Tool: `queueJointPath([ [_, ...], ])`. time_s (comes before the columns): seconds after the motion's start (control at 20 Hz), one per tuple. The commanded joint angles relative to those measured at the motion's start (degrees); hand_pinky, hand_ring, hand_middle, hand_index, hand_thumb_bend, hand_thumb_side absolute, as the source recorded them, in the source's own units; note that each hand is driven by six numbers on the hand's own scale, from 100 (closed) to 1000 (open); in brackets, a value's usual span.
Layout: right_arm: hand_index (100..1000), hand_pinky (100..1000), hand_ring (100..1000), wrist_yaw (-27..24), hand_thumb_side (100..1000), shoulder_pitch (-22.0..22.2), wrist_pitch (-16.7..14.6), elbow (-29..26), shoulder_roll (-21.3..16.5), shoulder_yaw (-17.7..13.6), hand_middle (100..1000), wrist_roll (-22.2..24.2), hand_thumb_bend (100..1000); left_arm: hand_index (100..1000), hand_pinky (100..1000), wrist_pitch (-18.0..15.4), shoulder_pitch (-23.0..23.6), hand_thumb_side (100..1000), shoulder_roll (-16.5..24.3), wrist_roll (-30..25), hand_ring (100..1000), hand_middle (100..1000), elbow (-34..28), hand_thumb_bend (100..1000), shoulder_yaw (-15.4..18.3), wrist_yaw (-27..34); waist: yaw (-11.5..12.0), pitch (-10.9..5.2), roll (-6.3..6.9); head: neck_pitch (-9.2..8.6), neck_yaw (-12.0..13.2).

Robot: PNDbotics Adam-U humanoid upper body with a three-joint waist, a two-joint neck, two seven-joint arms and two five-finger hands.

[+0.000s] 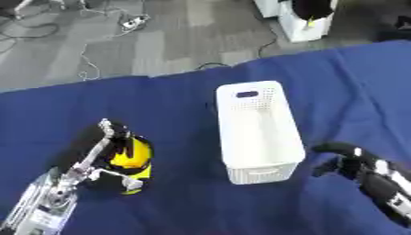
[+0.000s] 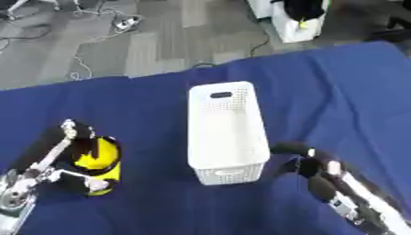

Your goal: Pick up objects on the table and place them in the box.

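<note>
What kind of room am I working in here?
Probably a lab or test workspace: a table under blue cloth holding a white perforated box, with loose cables and a power strip on grey floor.

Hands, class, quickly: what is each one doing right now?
Left hand: fingers curled round the yellow and black object.
Right hand: holds nothing, beside the white box; fingers open.

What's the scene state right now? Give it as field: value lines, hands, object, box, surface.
surface: table under a blue cloth
box: white perforated box, near centre, nothing visible inside
object: yellow and black object, left of the box, held above the cloth
left hand: left hand, fingers curled round the yellow and black object
right hand: right hand, near the box's near right corner, holding nothing; fingers open
task status: object not yet in the box
</note>
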Motion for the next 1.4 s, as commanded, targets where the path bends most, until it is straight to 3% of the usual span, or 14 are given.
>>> queueJointPath([
  [0.05,937,824,707,0.07,807,-0.1,0.05,-1.01,-0.51,-0.14,872,-0.02,496,348,100,0.39,-1.19,100,1.66,-0.07,100,237,-2.21,823,0.84,0.55,0.09,-1.05,-0.39,-0.65,-0.32],
  [0.9,936,824,707,-0.35,803,0.25,0.54,-1.01,-0.54,-0.11,871,-0.04,494,347,100,1.53,-3.97,100,2.64,-1.84,100,237,-7.01,887,1.02,1.76,0.39,-2.21,-0.15,-0.84,0.13],
  [1.15,936,824,707,-0.5,803,0.4,0.76,-1.01,-0.57,0.02,872,0.04,491,346,100,1.9,-6.86,100,3.32,-2.91,100,242,-9.33,861,0.74,2.19,0.6,-2.67,-0.08,-0.76,0.34],
  [1.4,936,824,707,-0.66,801,0.51,0.91,-1.01,-0.64,0.09,871,0.09,488,346,100,2.19,-9.52,100,4.2,-4.26,100,244,-10.42,889,0.38,2.85,0.55,-3.08,0.04,-0.84,0.6],
])
